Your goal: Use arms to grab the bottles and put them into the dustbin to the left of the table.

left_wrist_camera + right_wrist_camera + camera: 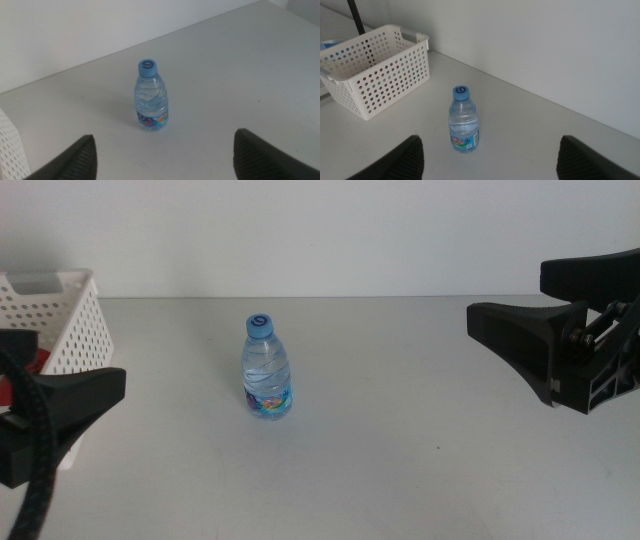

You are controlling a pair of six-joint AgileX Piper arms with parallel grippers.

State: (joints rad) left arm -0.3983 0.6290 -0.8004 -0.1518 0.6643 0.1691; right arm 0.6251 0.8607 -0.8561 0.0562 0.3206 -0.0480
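A small clear water bottle (267,370) with a blue cap stands upright in the middle of the grey table (400,460). It also shows in the left wrist view (151,97) and the right wrist view (463,120). The white holed dustbin (60,315) stands at the table's left edge and also shows in the right wrist view (375,70). Something red shows through its holes. The tea bottle is not in view. My left gripper (78,360) is open beside the dustbin, left of the bottle (164,137). My right gripper (508,295) is open and empty, far right of the bottle (490,139).
A black cable (30,470) hangs from the left arm at the lower left. A white wall (320,230) stands behind the table's far edge. Bare tabletop lies around the bottle on all sides.
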